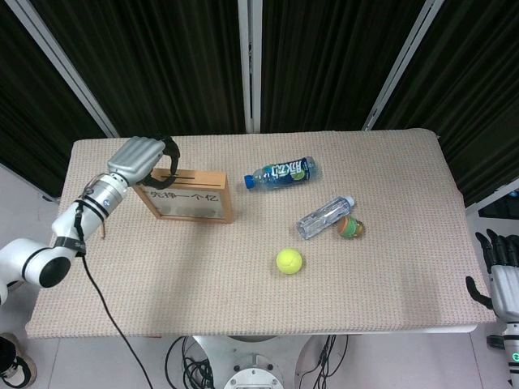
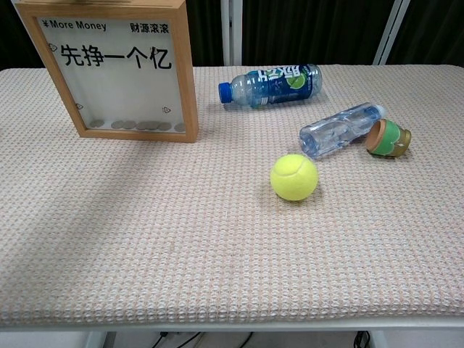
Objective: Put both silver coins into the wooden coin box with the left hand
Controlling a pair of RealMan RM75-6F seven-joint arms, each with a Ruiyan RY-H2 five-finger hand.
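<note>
Presently: wooden coin box, glass-fronted, silver coins heaped inside, box seen from chest and head. Left hand, curled over its slotted top; grasp indeterminate. Right hand slack, released.

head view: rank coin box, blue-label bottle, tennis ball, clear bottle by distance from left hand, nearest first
1. wooden coin box: directly under the left hand, which is at the box's top left end.
2. blue-label bottle: right of the box, toward the table's back.
3. tennis ball: centre, toward the front edge.
4. clear bottle: right of centre; close to the ball's distance, but slightly farther.
</note>
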